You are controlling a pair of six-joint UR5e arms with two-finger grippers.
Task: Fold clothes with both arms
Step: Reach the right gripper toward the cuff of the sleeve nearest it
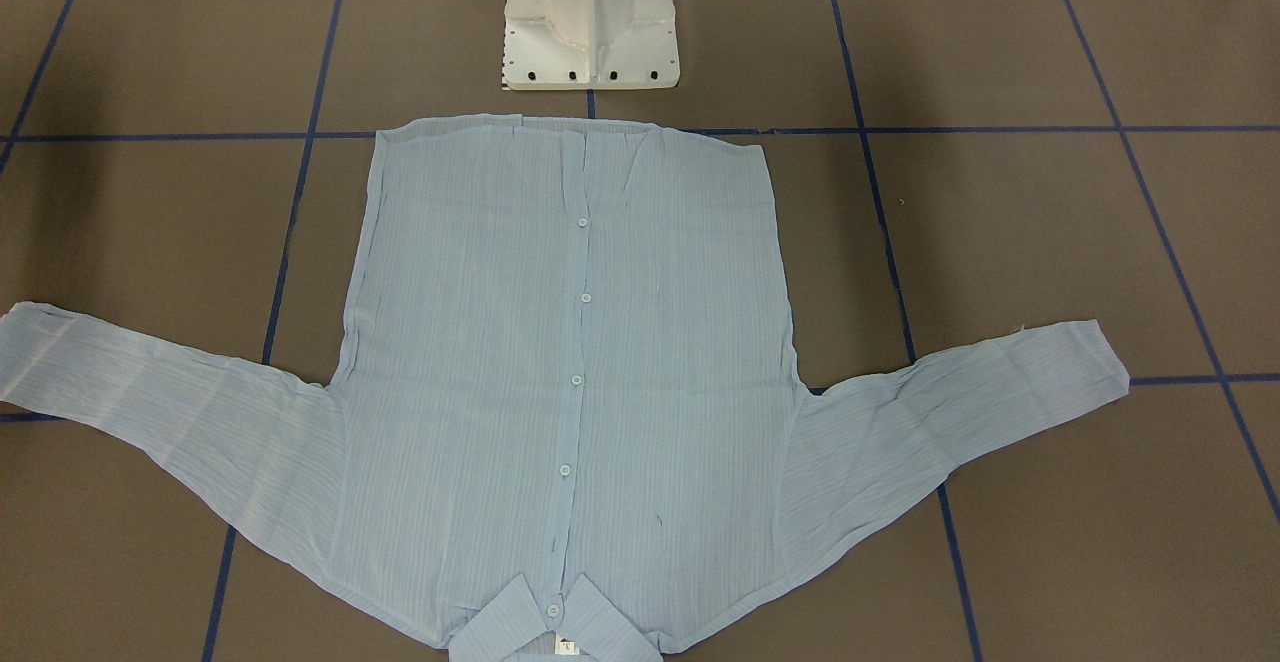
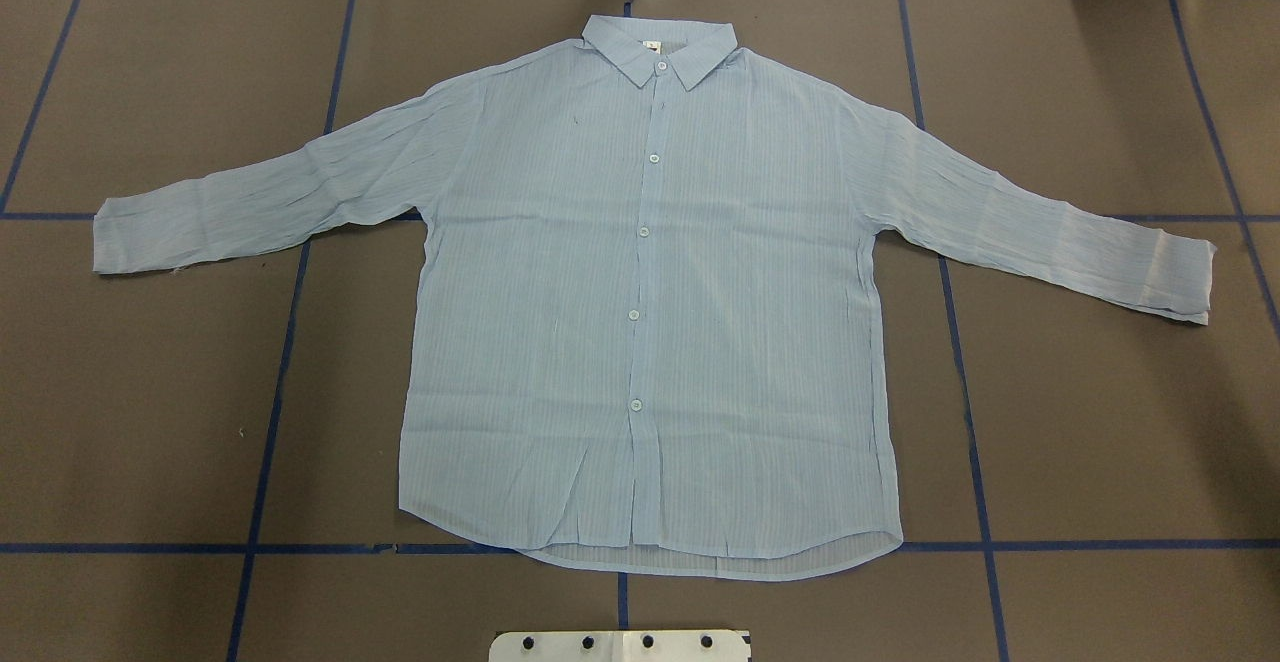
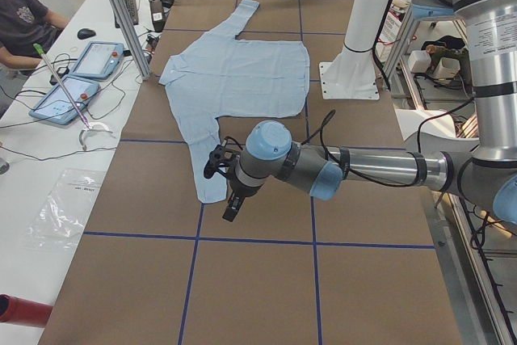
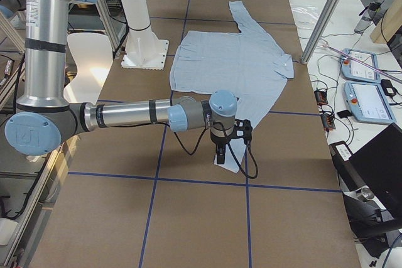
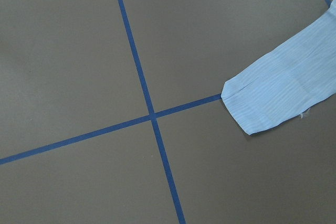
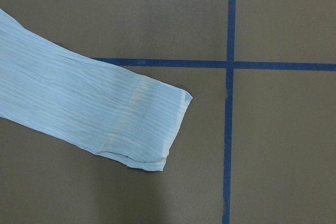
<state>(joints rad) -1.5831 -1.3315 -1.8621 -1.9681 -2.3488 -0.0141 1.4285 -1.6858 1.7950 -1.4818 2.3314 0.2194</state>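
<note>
**A:** Where do the tools stand?

**B:** The left tool (image 3: 230, 209) shows only in the view from the table's left end. It hangs at the end of the near left arm (image 3: 363, 169), over the left-side cuff (image 5: 252, 106). It seems to be clear of the cloth, though that angle is poor. Its fingers are apart.

**A:** And the other one?

**B:** Much the same. The right tool (image 4: 219, 159) shows clearly only from the right end, on the right arm (image 4: 125, 116), which is stretched out low. It points down over the right-side cuff (image 6: 149, 129). Its fingers are apart too.

**A:** What do the wrist views show?

**B:** Each shows its cuff lying flat beside a crossing of blue tape lines (image 5: 152, 118).

**A:** And the shirt?

**B:** The shirt (image 2: 640, 292) lies flat on the brown tabletop (image 2: 150, 392), front up and buttoned. Both sleeves are spread wide to the sides. Its hem is near the white pedestal (image 1: 590, 22) and its collar (image 2: 660, 50) is at the far edge.

**A:** Anything around it?

**B:** A person (image 3: 24, 26) sits at a side desk with two tablets (image 3: 77, 78).
</note>
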